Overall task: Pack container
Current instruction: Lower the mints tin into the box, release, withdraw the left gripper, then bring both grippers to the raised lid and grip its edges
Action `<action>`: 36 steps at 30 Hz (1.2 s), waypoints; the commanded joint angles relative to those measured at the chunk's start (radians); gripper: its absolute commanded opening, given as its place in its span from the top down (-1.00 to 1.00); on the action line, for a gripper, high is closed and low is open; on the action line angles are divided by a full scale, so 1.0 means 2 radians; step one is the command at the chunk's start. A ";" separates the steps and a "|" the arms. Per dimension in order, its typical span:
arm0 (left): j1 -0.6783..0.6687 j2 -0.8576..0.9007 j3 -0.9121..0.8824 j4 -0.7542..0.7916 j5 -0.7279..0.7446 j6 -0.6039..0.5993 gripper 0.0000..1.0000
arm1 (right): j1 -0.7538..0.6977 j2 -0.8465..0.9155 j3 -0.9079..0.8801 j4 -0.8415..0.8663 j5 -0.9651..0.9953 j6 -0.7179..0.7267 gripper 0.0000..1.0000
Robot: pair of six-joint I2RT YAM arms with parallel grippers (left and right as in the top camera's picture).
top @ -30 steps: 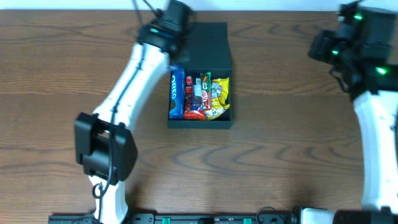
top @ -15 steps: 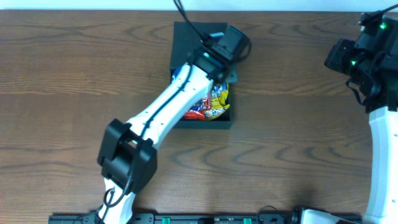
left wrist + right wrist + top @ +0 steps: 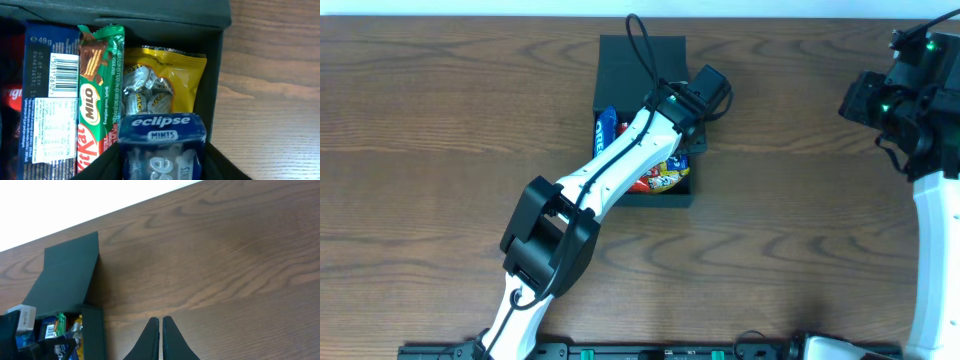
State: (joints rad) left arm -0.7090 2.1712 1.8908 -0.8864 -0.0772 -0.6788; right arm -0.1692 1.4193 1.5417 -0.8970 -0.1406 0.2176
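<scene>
My left pincer [image 3: 162, 162] opens around a dark blue Eclipse mints tin [image 3: 162, 131] over the dark teal-black cardboard box [image 3: 640, 58], which stands open on the brown wooden counter [image 3: 800, 230]. Inside I see a green Milo bar [image 3: 97, 85] beside a yellow sweets bag [image 3: 167, 75]. My right pincer [image 3: 160, 330] is pressed together, well apart from the box.

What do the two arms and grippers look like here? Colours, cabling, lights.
The left arm and right arm both have white link shells with boxy black joint housings. A black cable loops off the left wrist. Green LEDs glow on the right arm's black wrist end. Right gripper: slim, dark, tapered fingers. Left gripper: dark fingers too.
</scene>
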 commanded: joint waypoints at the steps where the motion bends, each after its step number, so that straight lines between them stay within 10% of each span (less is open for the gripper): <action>1: 0.001 0.005 0.002 0.000 0.013 0.021 -0.17 | -0.004 -0.006 -0.002 0.000 0.001 -0.009 0.88; 7: 0.002 0.002 0.027 -0.011 0.013 0.083 -0.62 | -0.004 -0.006 -0.002 0.006 0.001 -0.009 0.87; 10: 0.007 -0.004 0.057 -0.028 0.009 0.124 -0.11 | -0.004 -0.005 -0.002 0.012 0.001 -0.009 0.86; 11: 0.009 -0.007 0.068 -0.032 0.003 0.135 0.60 | -0.004 -0.003 -0.002 0.014 0.001 -0.009 0.86; 12: 0.014 -0.011 0.080 -0.039 -0.011 0.142 0.88 | -0.004 0.000 -0.002 0.017 0.001 -0.009 0.88; 22: 0.087 -0.053 0.106 -0.029 -0.240 0.192 0.88 | 0.004 0.086 -0.002 0.036 -0.085 -0.008 0.97; 36: 0.303 0.023 0.105 0.019 0.114 0.102 0.89 | 0.056 0.303 -0.002 0.203 -0.256 0.115 0.97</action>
State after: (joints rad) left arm -0.1497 2.1391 2.0880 -0.8623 -0.0849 -0.4126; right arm -0.0731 1.9781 1.5417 -0.5182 -0.5446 0.3611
